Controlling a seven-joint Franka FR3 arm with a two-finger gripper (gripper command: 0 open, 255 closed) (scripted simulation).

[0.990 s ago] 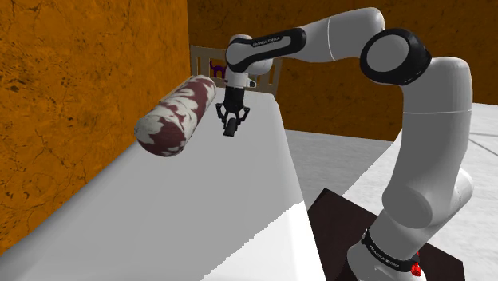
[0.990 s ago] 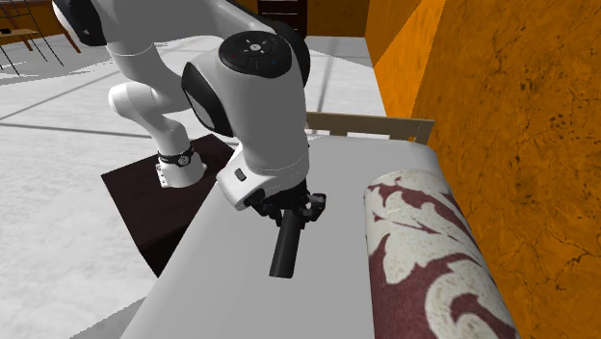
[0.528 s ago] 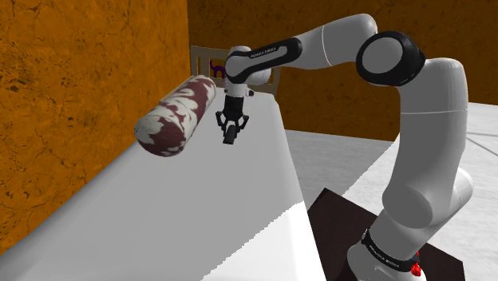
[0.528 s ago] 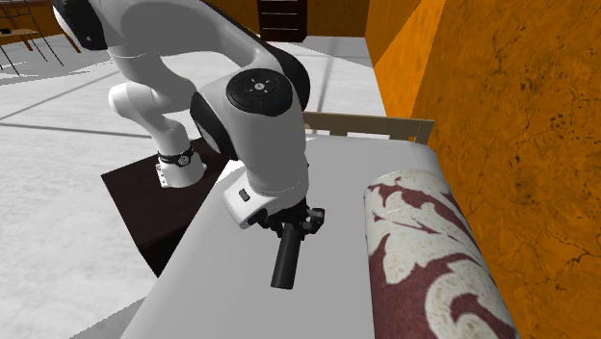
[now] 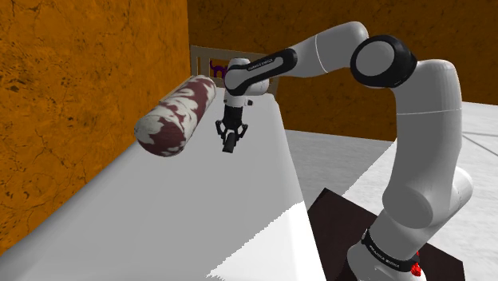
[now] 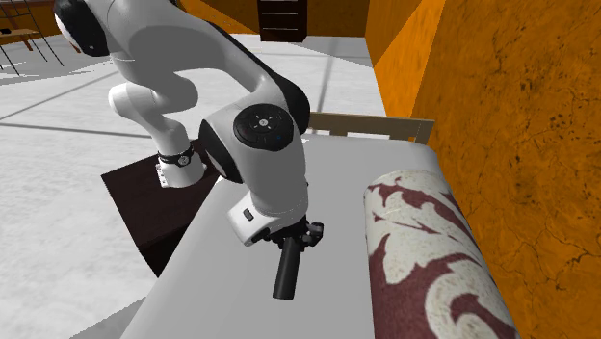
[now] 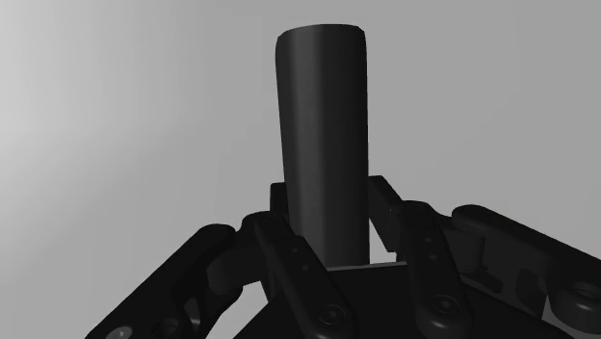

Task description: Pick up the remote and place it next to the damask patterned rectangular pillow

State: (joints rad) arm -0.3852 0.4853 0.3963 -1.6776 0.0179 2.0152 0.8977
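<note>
My black gripper (image 5: 231,132) is shut on a long black remote (image 6: 287,270), which hangs from the fingers with its free end pointing down toward the white bed surface (image 5: 199,207). In the wrist view the remote (image 7: 323,144) stands clasped between the two fingers (image 7: 279,217). The damask pillow (image 5: 175,114), a maroon and white roll, lies along the orange wall just to the shoulder view's left of the gripper. In the second exterior view the pillow (image 6: 433,260) is to the right of the remote, a short gap apart.
An orange wall (image 5: 72,96) runs behind the pillow. A pale wooden headboard (image 6: 371,125) closes the far end of the bed. My stand (image 5: 375,247) sits on the floor beside the bed's edge. White bed surface stretches toward the shoulder camera.
The gripper has carried the remote lower and a little toward the second exterior camera, close above the bed beside the pillow. Its grip on the remote is unchanged.
</note>
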